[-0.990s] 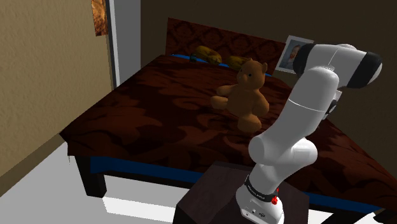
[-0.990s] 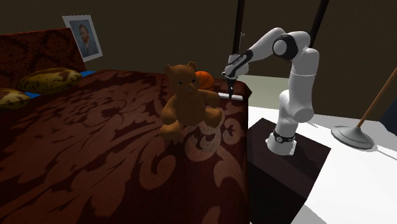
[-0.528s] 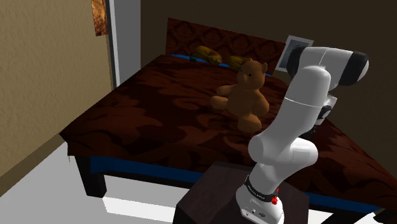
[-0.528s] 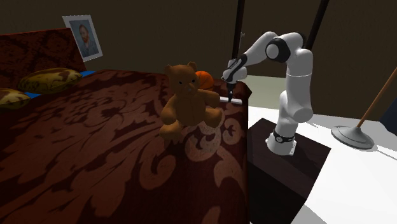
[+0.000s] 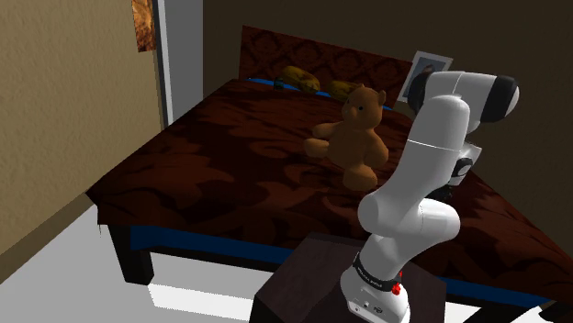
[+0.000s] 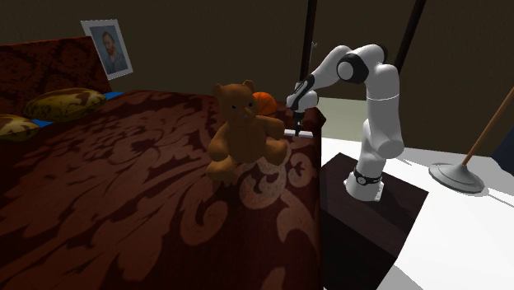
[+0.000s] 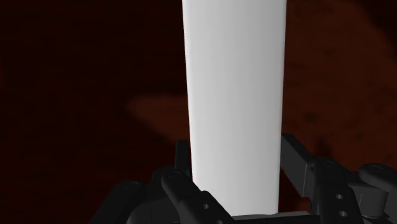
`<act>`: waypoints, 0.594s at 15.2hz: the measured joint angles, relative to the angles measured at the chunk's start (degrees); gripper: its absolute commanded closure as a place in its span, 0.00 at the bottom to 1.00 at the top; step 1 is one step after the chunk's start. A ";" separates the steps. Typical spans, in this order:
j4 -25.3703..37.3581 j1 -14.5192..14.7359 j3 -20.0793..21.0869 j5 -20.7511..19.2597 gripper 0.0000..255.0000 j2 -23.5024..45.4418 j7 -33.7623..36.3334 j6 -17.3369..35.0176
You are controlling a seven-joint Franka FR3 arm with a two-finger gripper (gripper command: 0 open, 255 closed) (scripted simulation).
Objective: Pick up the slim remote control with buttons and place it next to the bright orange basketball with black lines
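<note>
you're at the carry step. the tool point(image 7: 236, 159) is down at the edge of the bed point(image 6: 123, 189) nearest the stand point(image 6: 395, 218), straddling the remote control point(image 7: 234, 95), which is drawn as a plain white slab with no buttons. the tool is clamped on it. the remote control is held above the dark red cover, so i'd call the pick done, with the place left. the target is the orange basketball point(image 6: 264, 102), on the bed just behind the teddy bear point(image 6: 239, 132), near the tool but apart from it. should be a short move. no containers here: the bear and the basketball sit directly on the bed, and the remote control is in the tool.
</note>
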 measured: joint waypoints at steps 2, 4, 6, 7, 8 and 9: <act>-0.02 -0.07 0.05 0.09 1.00 0.06 -0.08 0.05; -0.04 -0.09 0.05 0.10 0.00 0.08 -0.11 0.08; -0.07 -0.12 0.06 0.13 0.00 0.11 -0.12 0.08; -0.07 -0.12 0.06 0.13 0.00 0.12 -0.13 0.08; -0.08 -0.12 0.06 0.13 0.00 0.12 -0.13 0.08; -0.08 -0.12 0.06 0.13 0.00 0.12 -0.13 0.08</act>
